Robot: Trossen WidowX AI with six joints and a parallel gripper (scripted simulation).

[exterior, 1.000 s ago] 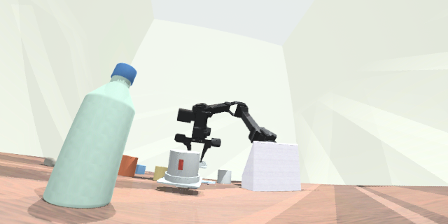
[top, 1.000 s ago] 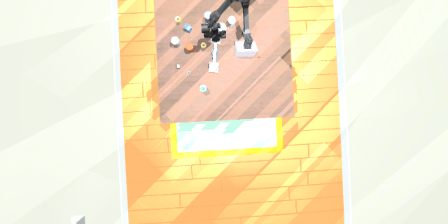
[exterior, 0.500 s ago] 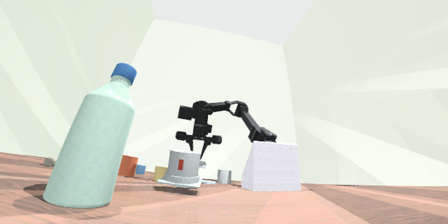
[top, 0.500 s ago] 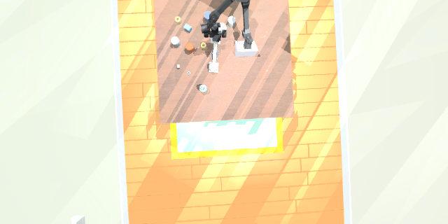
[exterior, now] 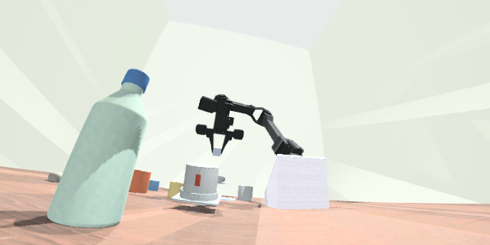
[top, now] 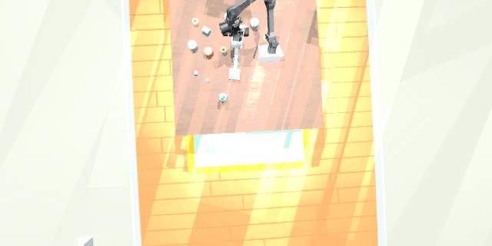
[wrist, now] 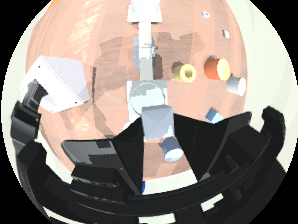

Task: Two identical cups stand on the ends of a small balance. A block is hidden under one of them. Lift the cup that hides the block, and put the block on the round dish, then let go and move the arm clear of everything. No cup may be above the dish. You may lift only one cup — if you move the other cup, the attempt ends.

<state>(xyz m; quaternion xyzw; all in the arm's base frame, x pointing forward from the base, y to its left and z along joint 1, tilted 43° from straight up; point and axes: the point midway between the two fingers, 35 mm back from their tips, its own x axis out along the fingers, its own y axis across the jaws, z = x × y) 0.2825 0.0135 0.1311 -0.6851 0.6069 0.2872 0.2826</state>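
Observation:
My gripper [exterior: 217,149] [wrist: 155,118] [top: 242,31] is shut on a small pale block [exterior: 217,152] [wrist: 156,121] and holds it in the air above the far end of the balance [top: 235,55] [wrist: 143,56]. That end's pan [wrist: 148,94] is bare. One grey cup [exterior: 200,181] [top: 234,73] [wrist: 145,4] with a red mark stands on the other pan. A second, similar cup [exterior: 245,192] [top: 254,22] stands on the table beside the balance. A round white piece [top: 192,44] [wrist: 236,84] to the side may be the dish.
The arm's white base box [exterior: 298,181] [top: 270,54] [wrist: 59,83] stands close by. An orange cylinder [top: 208,51] [exterior: 140,181], a yellow ring [top: 224,48], a blue block [top: 206,30] [exterior: 154,185] and a tall pale-green bottle [exterior: 101,157] [top: 223,97] stand around.

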